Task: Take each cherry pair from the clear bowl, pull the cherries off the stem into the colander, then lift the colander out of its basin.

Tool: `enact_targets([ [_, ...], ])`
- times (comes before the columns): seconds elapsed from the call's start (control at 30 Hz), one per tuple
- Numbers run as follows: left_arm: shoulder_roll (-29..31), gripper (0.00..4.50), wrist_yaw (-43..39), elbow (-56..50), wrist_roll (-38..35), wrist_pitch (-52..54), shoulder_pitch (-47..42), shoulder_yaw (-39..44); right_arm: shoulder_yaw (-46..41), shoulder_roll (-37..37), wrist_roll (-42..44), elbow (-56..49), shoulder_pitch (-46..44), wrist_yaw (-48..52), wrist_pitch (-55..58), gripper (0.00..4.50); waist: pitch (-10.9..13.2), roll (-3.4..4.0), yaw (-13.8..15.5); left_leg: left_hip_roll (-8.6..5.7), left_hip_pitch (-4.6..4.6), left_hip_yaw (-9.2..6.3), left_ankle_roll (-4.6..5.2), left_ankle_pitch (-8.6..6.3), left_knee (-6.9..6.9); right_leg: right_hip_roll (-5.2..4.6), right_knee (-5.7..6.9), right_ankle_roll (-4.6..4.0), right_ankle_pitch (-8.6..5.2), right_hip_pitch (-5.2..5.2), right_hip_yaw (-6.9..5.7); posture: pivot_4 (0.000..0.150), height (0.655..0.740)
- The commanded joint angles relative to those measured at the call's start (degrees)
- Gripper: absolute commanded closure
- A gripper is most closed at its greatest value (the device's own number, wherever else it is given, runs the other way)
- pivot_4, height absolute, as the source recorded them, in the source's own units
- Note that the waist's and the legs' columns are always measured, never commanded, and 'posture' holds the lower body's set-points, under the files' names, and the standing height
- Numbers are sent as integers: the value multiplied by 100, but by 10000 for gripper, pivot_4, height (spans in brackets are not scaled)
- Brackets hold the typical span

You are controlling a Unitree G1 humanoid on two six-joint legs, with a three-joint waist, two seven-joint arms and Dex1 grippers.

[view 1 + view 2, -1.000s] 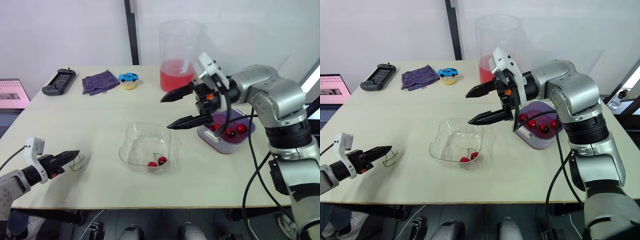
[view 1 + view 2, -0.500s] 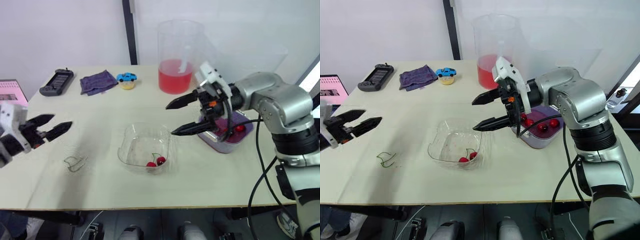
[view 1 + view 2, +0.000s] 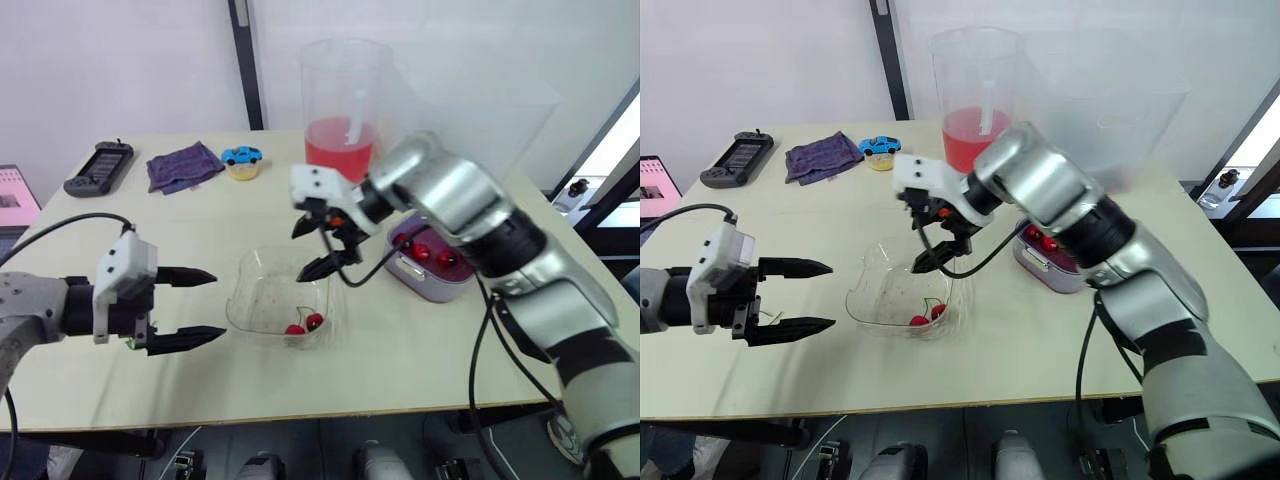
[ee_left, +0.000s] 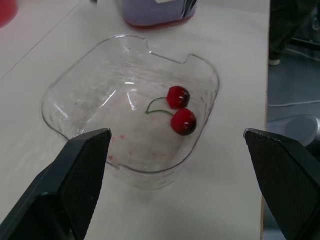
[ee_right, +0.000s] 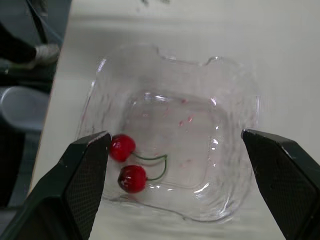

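While one cherry pair point(image 4: 183, 121), two red cherries on a joined stem, lies at the near right of the single clear bowl point(image 3: 262, 300), both grippers gape empty. The left gripper point(image 3: 208, 303) has come in from the left edge of the table point(image 3: 420, 350) to just left of the bowl. The right gripper point(image 3: 303, 252) has moved from beside the purple colander point(image 3: 415, 283), which sits right of the bowl, to above the bowl's far rim.

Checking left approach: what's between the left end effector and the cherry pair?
Only the clear bowl's wall stands between the left end effector and the cherry pair, per the left wrist view.
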Motion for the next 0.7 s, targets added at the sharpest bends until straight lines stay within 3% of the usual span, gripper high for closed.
enact_targets([
  [0.03,4,246,-7,-192,114,-80,303,221,475,273,-213,0,-408,327,211,0,0,0,3,0,0,1,0,0,-2,0,0,0,0,-1,1,1500,7337],
  [0.17,-155,246,160,-369,158,-164,570,406,1338,294,-1012,56,-264,369,-649,0,-2,-3,38,-3,-2,-5,1,-1,1,-7,-2,0,0,2,-6,1500,7337],
  [0.5,-396,246,495,-602,505,-331,1104,700,1652,690,-1623,162,250,295,-758,0,-2,-4,18,-2,-3,-7,-1,0,3,-4,1,-1,0,-2,-6,1500,7337],
  [0.7,-474,246,639,-686,591,-371,1148,632,1982,827,-2416,720,419,31,-1566,0,-2,-4,24,-4,-3,-9,-2,1,3,-5,0,-1,0,0,-6,1500,7337],
])
